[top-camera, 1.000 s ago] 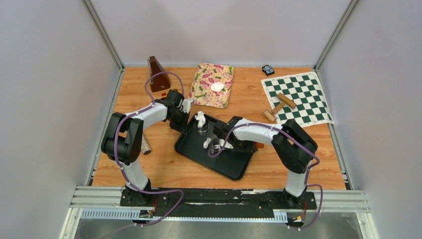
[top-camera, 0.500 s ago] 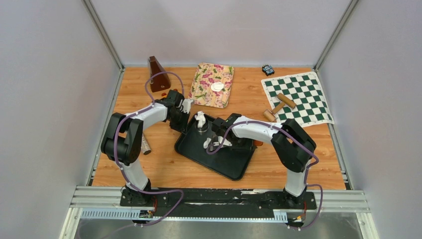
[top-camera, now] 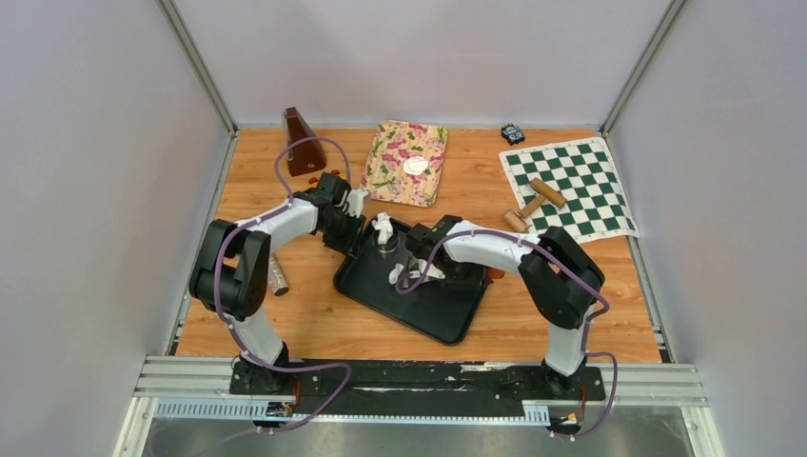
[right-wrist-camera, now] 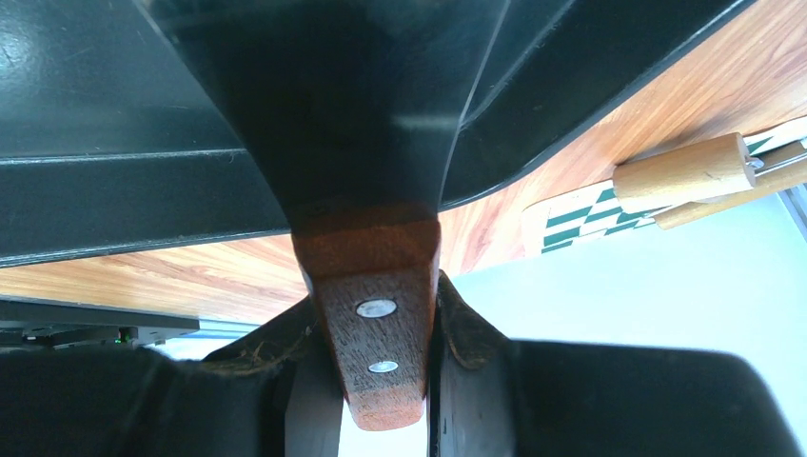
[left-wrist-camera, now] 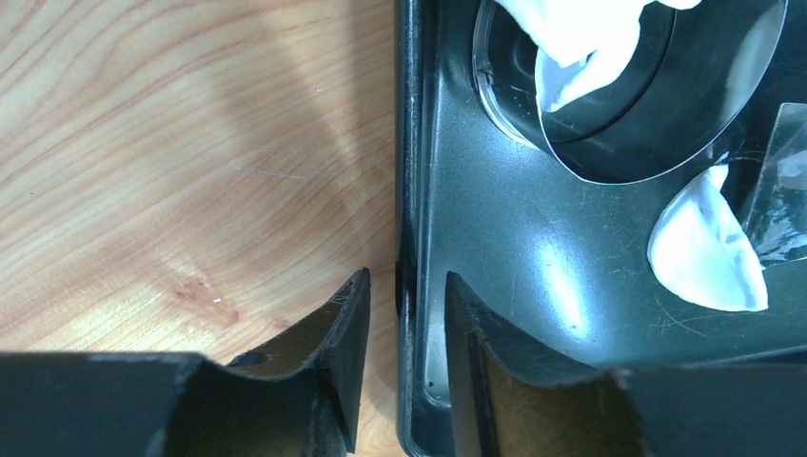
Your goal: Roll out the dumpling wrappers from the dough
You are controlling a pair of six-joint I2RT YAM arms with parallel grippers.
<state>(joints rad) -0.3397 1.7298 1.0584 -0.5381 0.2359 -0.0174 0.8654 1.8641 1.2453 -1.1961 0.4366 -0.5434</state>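
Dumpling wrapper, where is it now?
Top view: the dumpling wrapper lies on the floral mat at the far middle, between the metronome and the checkered mat.

Checkered mat (top-camera: 592, 181) under a wooden rolling pin (top-camera: 547, 192); brown metronome (top-camera: 303, 143); floral tray (top-camera: 390, 177).

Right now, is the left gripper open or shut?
Open. The left gripper has its fingers apart, one each side of the black tray rim, gaps showing.
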